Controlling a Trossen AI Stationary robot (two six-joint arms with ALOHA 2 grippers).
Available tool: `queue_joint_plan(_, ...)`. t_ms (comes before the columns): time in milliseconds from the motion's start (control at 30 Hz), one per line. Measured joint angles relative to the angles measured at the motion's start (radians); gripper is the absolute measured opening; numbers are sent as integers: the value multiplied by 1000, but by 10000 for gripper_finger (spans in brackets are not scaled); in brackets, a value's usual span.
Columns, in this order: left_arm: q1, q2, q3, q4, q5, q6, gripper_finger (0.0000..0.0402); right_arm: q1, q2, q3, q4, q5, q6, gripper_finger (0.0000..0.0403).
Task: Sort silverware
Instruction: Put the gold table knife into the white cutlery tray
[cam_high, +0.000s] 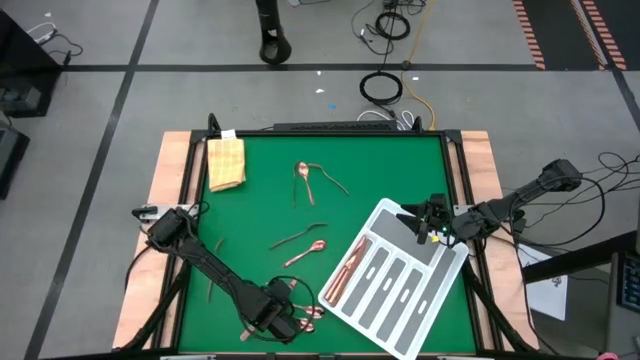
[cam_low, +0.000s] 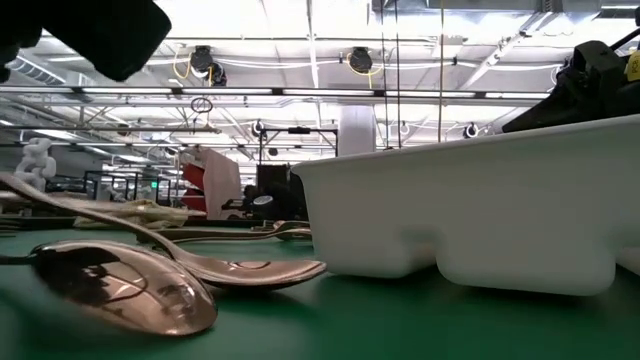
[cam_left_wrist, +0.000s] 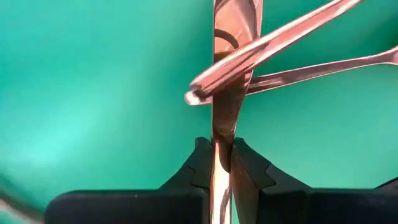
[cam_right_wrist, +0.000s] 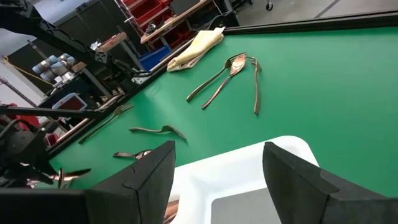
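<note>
My left gripper (cam_high: 292, 318) is low at the table's near edge, shut on a flat copper piece of silverware (cam_left_wrist: 235, 37). Two more copper pieces (cam_left_wrist: 267, 43) cross over it, and spoons lie close by (cam_low: 130, 285). More silverware lies on the green mat: a spoon group (cam_high: 310, 175) at the far middle, a pair (cam_high: 302, 245) in the middle, and one piece (cam_high: 212, 282) at the left. My right gripper (cam_right_wrist: 217, 180) is open and empty over the far corner of the white tray (cam_high: 395, 280). My left gripper pinches the flat copper piece (cam_left_wrist: 222, 146) between its two fingertips. The piece lies crosswise to the fingers, sticking out on both sides. The gripper comes at it from above, pointing nearly straight down. Which end it holds, and whether the piece is clear of the mat, I cannot tell.
The white tray with grey slots lies slanted at the near right, with copper pieces (cam_high: 345, 272) in its leftmost slot. A yellow folded cloth (cam_high: 226, 162) lies at the far left corner. The tray's wall (cam_low: 480, 210) rises right beside the near spoons.
</note>
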Motion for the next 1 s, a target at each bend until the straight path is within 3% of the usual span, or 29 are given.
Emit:
queue_joint_plan(433, 16, -11, 31, -278, 63, 23, 30, 0, 0, 0, 0, 1, -17, 228)
queue_joint_plan(633, 85, -101, 77, -271, -59, 40, 30, 0, 0, 0, 0, 1, -17, 228)
queue_joint_plan(833, 231, -160, 117, -121, -239, 115, 30, 0, 0, 0, 0, 1, -17, 228)
queue_joint_plan(1000, 355, -126, 122, 180, -252, 275, 30, 0, 0, 0, 0, 1, -9, 228)
